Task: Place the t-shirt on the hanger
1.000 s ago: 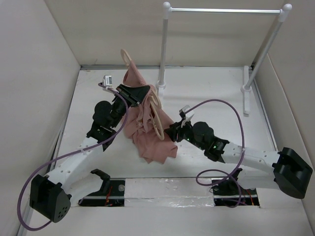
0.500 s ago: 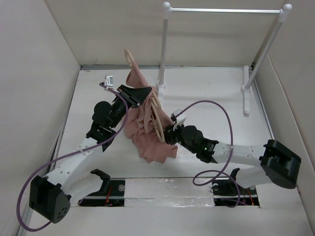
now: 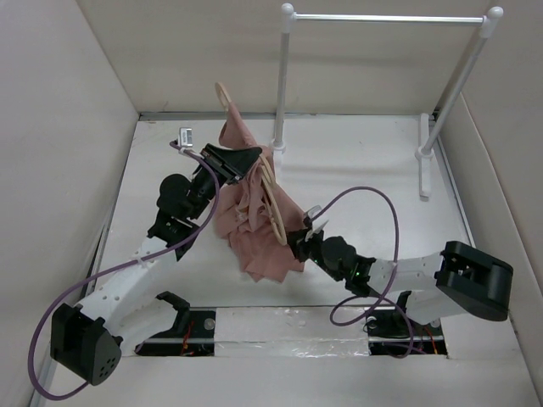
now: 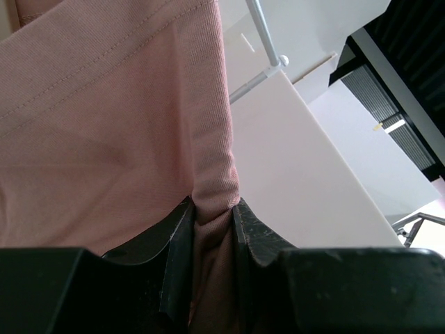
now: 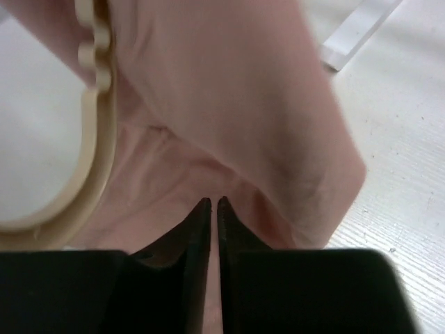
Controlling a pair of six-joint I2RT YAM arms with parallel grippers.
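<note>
Pink t-shirt (image 3: 254,233), soft ribbed knit with a stitched hem, hangs bunched and creased mid-desk, its top lifted and its lower folds piled on the white desk (image 3: 365,161). The hanger (image 3: 273,203), thin, beige and smooth, with curved shoulders, lies tilted against the cloth. One of its rounded shoulder ends pokes up above the shirt's top and one shoulder arc shows bare on the shirt's right side; whether it sits inside the shirt is hard to tell. The left pincer (image 3: 237,161), black, is clamped on a gathered fold of the shirt near the top, and the left wrist view shows cloth squeezed between both fingers. The right pincer (image 3: 299,242) is low at the shirt's lower right edge with its fingers nearly together, only a thin slit between, tips against the pink fabric. Can't tell if any cloth is caught. In the right wrist view the notched cream hanger edge curves just left of the tips. The white tubular rail stand (image 3: 386,17) stands at the back right, its left post close beside the shirt.
</note>
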